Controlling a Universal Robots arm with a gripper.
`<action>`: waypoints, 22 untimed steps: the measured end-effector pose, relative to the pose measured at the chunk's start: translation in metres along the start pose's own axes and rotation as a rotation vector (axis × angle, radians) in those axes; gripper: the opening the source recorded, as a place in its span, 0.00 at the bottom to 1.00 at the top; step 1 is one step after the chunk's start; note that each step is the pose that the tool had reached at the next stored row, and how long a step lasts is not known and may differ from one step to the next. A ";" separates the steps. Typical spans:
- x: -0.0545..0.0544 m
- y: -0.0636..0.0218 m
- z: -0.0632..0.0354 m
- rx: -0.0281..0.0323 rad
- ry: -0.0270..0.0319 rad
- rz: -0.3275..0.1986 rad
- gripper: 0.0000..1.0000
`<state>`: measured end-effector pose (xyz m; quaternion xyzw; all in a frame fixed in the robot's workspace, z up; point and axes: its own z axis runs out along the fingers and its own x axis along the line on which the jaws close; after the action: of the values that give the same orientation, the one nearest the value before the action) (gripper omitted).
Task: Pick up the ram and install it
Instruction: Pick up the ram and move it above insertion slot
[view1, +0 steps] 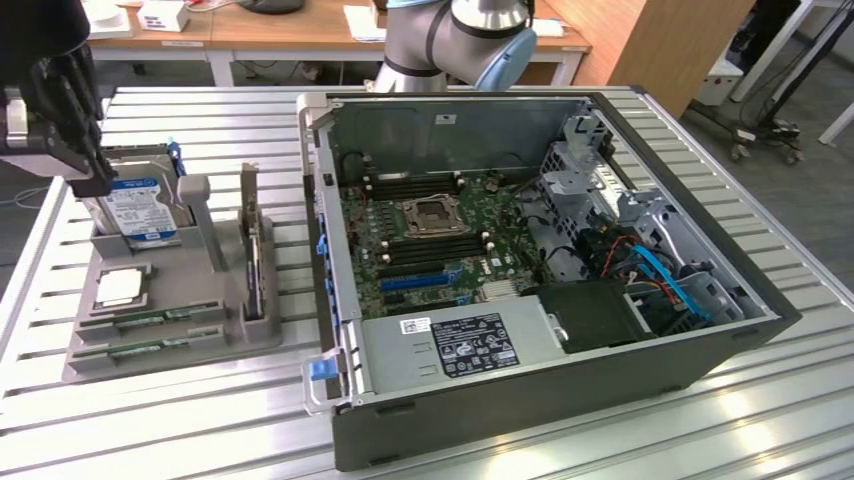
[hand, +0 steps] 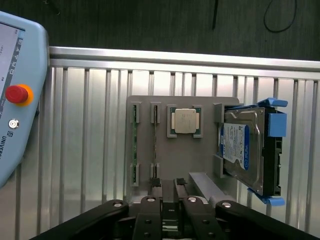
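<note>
Wrist view: the gripper (hand: 168, 186) hovers over the tray (hand: 200, 160), jaws narrowly apart and empty. The ram (hand: 134, 145) sits in a slot at the tray's edge opposite the hard drive (hand: 242, 150). Centre the jaws square across its thin edge.

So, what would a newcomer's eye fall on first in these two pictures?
Most striking is the open computer case in the middle of the exterior view, its green motherboard bare. On that view's left, a grey holder carries a blue-labelled hard drive and two ram sticks, with the dark gripper over it. The wrist view adds a red button.
</note>
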<state>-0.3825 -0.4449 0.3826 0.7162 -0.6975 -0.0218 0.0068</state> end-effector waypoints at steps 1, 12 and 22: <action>0.000 0.0000 0.0000 0.0000 0.0000 0.000 0.22; 0.000 -0.0003 0.0068 0.0001 0.0000 0.000 0.35; 0.000 -0.0008 0.0201 -0.0001 0.0000 0.000 0.35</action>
<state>-0.3825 -0.4449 0.3624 0.7162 -0.6975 -0.0218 0.0068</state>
